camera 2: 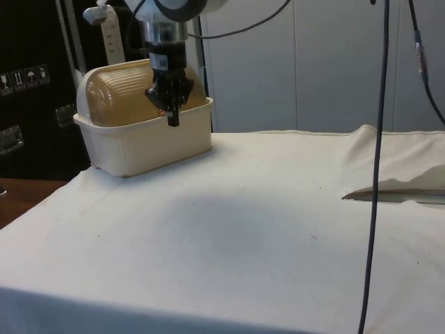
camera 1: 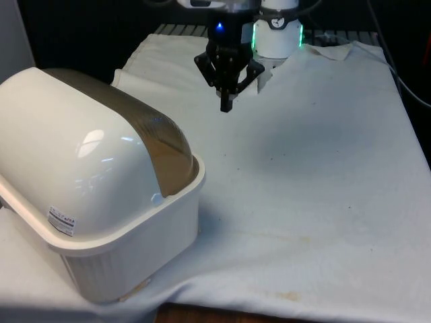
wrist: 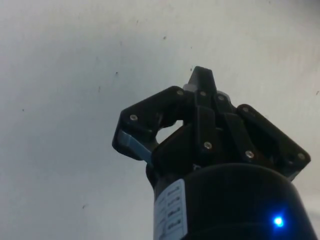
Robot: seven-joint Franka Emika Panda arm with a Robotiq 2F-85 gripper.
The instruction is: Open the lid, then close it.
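The tabletop [camera 1: 316, 175], under its white cloth, takes up most of the front view, bare across the middle and right. The bread box [camera 1: 101, 195] sits at the lower left of that frame, a cream tub with a ribbed base; in the side view it stands at the upper left, at the far corner. Its brownish translucent lid [camera 1: 158, 145] is rolled down over the opening, so I judge the opening step not yet begun. My tool [camera 1: 227, 102] hangs at the upper middle of the front view, above the cloth and well apart from the box, its fingers pinched together on nothing. Next I need to travel across to the lid's lower edge, set the tool against it and push it up and back.
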